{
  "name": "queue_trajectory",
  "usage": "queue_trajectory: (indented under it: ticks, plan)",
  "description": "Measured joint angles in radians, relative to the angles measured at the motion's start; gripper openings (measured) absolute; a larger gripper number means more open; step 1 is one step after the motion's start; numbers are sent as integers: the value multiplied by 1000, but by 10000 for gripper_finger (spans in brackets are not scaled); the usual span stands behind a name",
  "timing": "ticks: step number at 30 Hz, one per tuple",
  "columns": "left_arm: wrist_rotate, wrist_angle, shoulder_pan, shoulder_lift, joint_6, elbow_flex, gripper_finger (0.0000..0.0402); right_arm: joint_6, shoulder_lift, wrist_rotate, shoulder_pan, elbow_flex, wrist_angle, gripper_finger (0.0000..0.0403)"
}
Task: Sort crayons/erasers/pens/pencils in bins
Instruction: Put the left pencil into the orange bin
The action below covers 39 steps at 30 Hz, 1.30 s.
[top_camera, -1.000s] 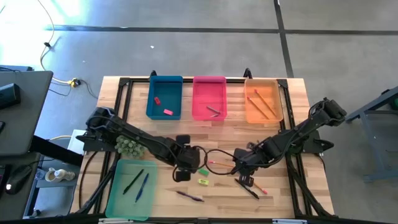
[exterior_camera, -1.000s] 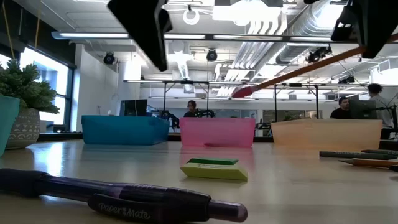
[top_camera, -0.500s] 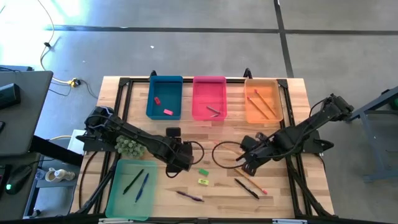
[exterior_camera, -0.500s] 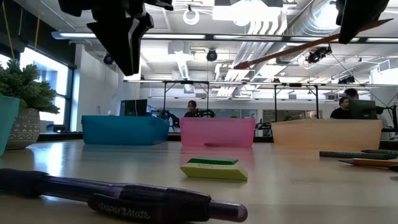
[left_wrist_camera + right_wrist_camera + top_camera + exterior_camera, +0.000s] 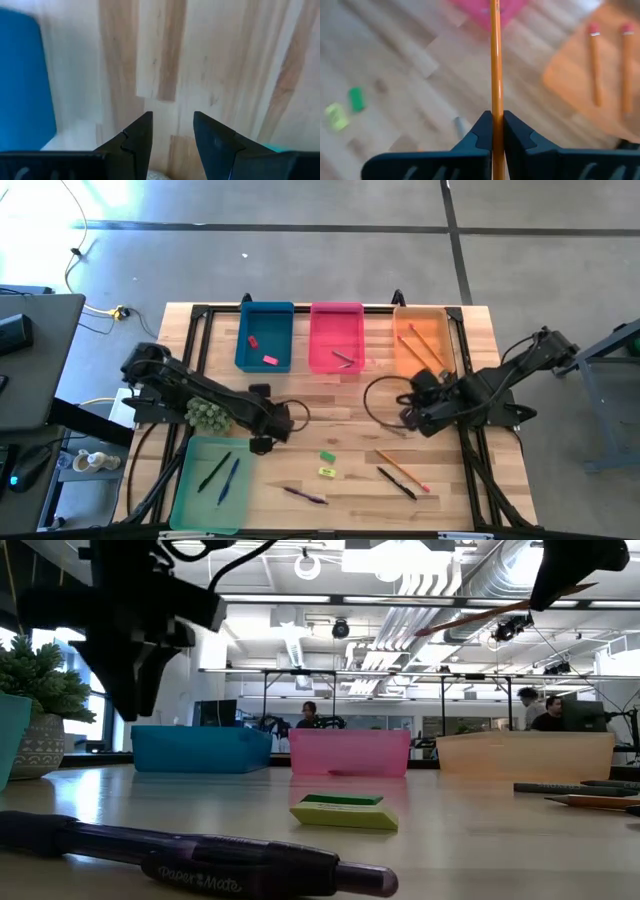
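Rt claw [image 5: 495, 131] pinched mid-shaft on stiff, light, slick pencil [image 5: 495, 60] nr orange bin [image 5: 424, 350]; lt claw [image 5: 172, 132] parted, empty.

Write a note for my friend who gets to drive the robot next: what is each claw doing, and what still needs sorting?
Right gripper: shut on a long orange pencil, raised beside the translucent orange bin, which holds two pencils.
Left gripper: open, empty, above the table beside the mint green bin, which holds two pens.
Done: two erasers in the dark blue bin, two small sticks in the pink bin.
Left on the wooden table: green eraser, yellow eraser, purple pen, dark pen, another pencil.
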<state>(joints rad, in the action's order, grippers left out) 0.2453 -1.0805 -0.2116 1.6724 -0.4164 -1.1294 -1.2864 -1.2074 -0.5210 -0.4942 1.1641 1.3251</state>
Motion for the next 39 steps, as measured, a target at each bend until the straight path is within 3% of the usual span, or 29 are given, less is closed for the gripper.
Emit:
queue_trajectory:
  ticks: [5, 12, 21, 30, 39]
  plan:
    - [4, 103, 35, -111, -4, 67, 130, -58, 30, -57, 61, 0, 94, 5]
    - [8, 260, 121, -214, 48, 70, 130, -51, 56, -124, 199, 0, 202, 5]
    - [-17, 376, 263, -236, 80, 70, 130, 228, 72, -128, 450, -1, 239, 5]
    - [-36, 582, 382, -236, 110, 70, 130, 568, 69, 13, 775, -1, 212, 5]
    - [-37, 787, 470, -236, 133, 70, 130, 875, 66, 220, 1071, -1, 4, 5]
